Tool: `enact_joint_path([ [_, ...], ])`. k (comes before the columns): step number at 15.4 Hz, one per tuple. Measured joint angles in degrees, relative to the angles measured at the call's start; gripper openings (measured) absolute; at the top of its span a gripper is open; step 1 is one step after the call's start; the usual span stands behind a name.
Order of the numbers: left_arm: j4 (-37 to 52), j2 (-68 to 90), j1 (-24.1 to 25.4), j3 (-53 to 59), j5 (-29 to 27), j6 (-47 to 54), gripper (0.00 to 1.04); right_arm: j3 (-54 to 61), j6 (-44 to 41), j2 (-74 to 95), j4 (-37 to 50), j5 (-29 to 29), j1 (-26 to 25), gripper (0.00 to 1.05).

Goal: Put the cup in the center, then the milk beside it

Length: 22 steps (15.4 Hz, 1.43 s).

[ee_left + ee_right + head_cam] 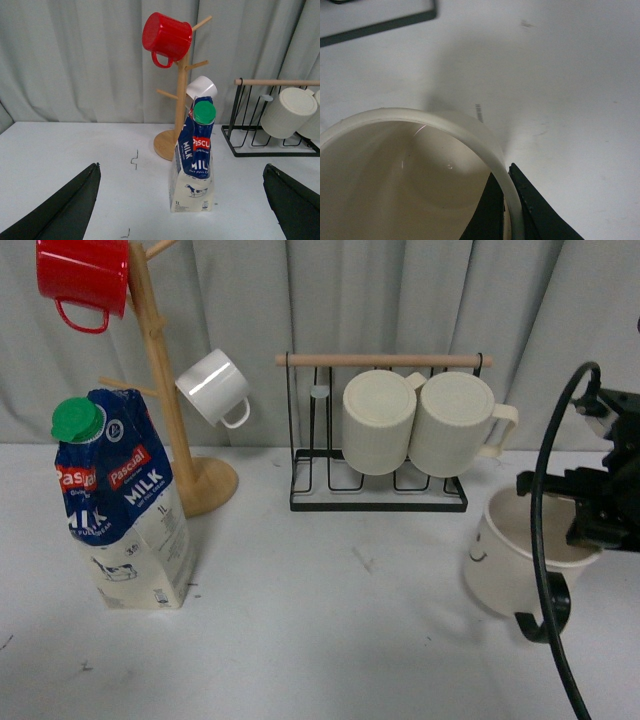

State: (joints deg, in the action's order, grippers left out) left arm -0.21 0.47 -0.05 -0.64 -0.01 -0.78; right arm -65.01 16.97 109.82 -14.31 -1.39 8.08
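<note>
The cup (510, 565), a wide cream mug with a black loop handle and a small smiley, is at the right of the table, tilted. My right gripper (590, 525) is shut on its rim; in the right wrist view one finger is inside and one outside the cup's wall (490, 150), with the gripper (509, 200) pinching it. The milk (125, 505), a blue and white carton with a green cap, stands upright at the left. In the left wrist view the milk (194, 165) stands ahead between the wide-open fingers (70, 205) of my left gripper (182, 210), not touching them.
A wooden mug tree (175, 390) with a red mug (82, 275) and a small white mug (215, 387) stands behind the milk. A black wire rack (378, 490) with two ribbed cream mugs (425, 420) stands at the back centre. A black cable (545, 540) hangs by the cup.
</note>
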Motion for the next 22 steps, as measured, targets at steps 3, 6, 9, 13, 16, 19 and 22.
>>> enact_joint_path([
  [3, 0.0, 0.0, 0.0, 0.0, 0.0, -0.02, 0.98, -1.73, 3.1, -1.05, -0.28, 1.03, 9.31, 0.03],
  [6, 0.0, 0.0, 0.0, 0.0, 0.0, -0.02, 0.98, -6.67, 5.99, 3.91, -1.62, 0.48, 13.84, 0.03],
  [9, 0.0, 0.0, 0.0, 0.0, -0.02, -0.02, 0.98, -9.79, 7.41, 7.34, -3.48, -1.4, 14.93, 0.03],
  [13, 0.0, 0.0, 0.0, 0.0, 0.0, -0.02, 0.98, -11.56, 9.16, 9.86, -4.96, -3.45, 14.78, 0.03],
  [16, 0.0, 0.0, 0.0, 0.0, 0.0, -0.02, 0.98, -12.9, 9.99, 10.75, -5.42, -3.5, 14.78, 0.18],
  [19, 0.0, 0.0, 0.0, 0.0, 0.0, 0.0, 0.98, -13.22, 10.21, 10.8, -4.37, -3.32, 14.82, 0.51],
  [22, 0.0, 0.0, 0.0, 0.0, 0.0, -0.02, 0.98, -5.01, 6.91, 0.76, 7.63, -4.63, 16.04, 0.83],
])
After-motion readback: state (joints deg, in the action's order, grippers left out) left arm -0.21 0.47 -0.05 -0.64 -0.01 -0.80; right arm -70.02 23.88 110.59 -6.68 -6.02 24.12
